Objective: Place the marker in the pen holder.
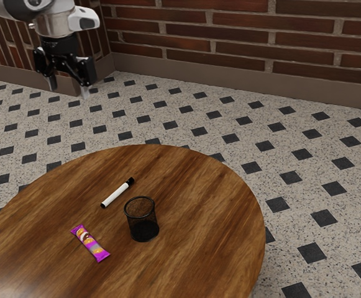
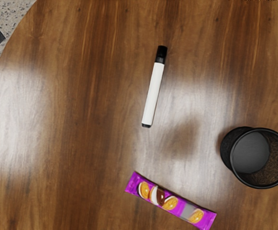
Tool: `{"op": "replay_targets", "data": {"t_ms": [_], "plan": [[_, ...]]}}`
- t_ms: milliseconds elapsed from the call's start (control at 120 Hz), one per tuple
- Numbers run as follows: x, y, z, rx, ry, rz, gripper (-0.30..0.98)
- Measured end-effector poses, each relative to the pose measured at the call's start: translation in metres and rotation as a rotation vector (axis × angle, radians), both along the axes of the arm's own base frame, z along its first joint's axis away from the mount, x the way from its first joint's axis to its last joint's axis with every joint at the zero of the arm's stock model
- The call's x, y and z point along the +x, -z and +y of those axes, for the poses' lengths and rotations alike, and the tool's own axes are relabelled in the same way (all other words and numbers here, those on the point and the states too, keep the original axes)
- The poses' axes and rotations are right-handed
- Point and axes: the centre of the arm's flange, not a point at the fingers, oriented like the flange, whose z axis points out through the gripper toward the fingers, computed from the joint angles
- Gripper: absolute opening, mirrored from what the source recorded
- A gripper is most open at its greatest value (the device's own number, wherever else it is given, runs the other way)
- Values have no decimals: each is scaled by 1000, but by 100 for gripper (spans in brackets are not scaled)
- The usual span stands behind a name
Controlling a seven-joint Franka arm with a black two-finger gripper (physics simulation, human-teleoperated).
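I go L to R in the ext. view. At its upper left is my gripper, black, w/ both fingers pointing down. They stand wide apart, w/ a clear gap btwn. them, so it is open & has hold of nothing. It is up high, well apart from the table, which is round, of brown wood w/ dark streaks.

Next comes the snack bar, in purple wrapper w/ orange slices printed on it. It lies flat on the table, at a slant, & one of its ends is toward the marker.

The marker is next, also lying on its side on the wood, outside of the pen holder. It has a white body, a black cap on one end & a small black tip on the other. This small tip is the end nearer to the snack bar; the cap is the farther one. The marker touches neither the bar nor the holder.

Then the pen holder: black mesh, round, standing upright, w/ its mouth up. It is near the marker, a bit apart, & near the bar's other end.

Farther R, past the table edge, is the speckled floor w/ dark squares, & behind it the brick wall.
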Motion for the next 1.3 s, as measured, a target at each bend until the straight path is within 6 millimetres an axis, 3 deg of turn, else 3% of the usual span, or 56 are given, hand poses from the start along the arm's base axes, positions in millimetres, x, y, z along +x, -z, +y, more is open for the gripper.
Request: {"op": "replay_targets", "data": {"t_ms": [167, 233, 542, 792, 950, 1133, 1300], "plan": [[2, 6, 17, -1, -32, 2, 69], [11, 27, 24, 0, -41, 36, 69], [65, 248, 36, -27, -53, 353, 69], [83, 354, 35, -57, -48, 416, 68], [94, 383, 35, -62, -40, 402, 68], [132, 399, 39, -65, -20, 343, 68], [140, 410, 51, -69, -10, 319, 68]]}}
